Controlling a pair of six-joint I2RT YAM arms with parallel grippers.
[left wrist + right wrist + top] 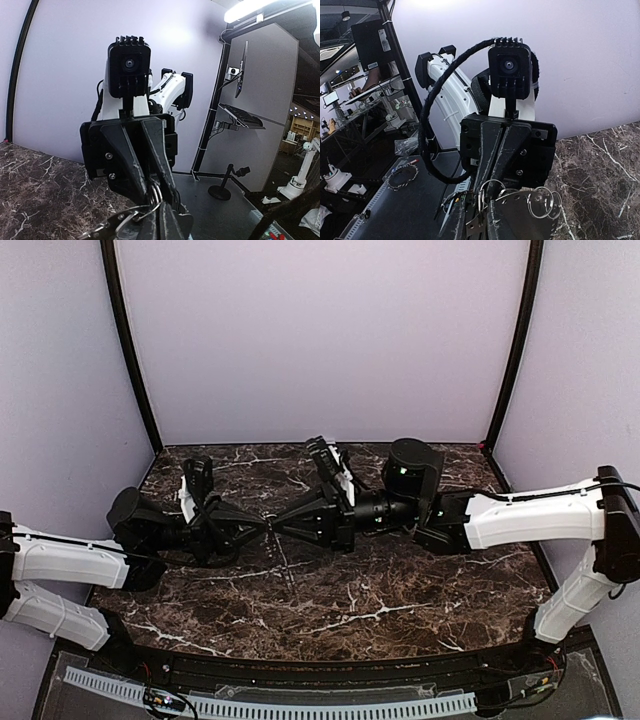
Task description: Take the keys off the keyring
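In the top view my left gripper (258,528) and right gripper (284,524) meet tip to tip above the marble table (330,610); the keyring hangs down between them there. In the right wrist view the keyring (525,218) is a flat piece with holes and a toothed rim. It carries several wire split rings (540,203). The left gripper (484,195) is shut on one split ring. In the left wrist view the right gripper (155,196) is closing on a split ring (156,194).
The purple booth walls (320,330) close in the back and sides of the table. A loose toothed loop (402,176) lies on a dark bench outside the booth. A monitor stand (225,190) and screens stand beyond the table on the other side.
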